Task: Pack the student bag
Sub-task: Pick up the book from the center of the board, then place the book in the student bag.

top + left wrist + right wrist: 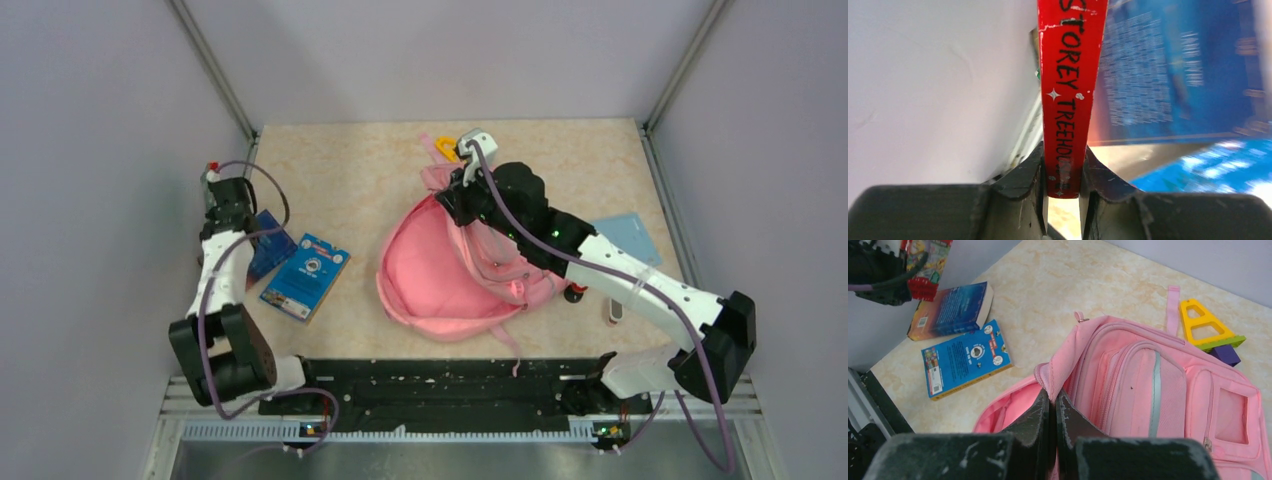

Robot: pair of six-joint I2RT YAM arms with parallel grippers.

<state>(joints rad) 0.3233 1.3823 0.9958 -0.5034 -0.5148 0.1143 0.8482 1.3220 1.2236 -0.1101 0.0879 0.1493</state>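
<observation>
the student bag lies mid-table, its mouth pinched open by the right gripper, nothing seen inside yet, while the left gripper clamps a red-spined book and a thick blue book and a thin blue book wait outside.

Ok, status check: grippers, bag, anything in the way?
Copy: left gripper shut on red-spined book. And right gripper shut on student bag rim, mouth open. One blue book lies between left gripper and bag.

The red book spine runs off the top edge; the blue cover beside it is too blurred to read.
</observation>
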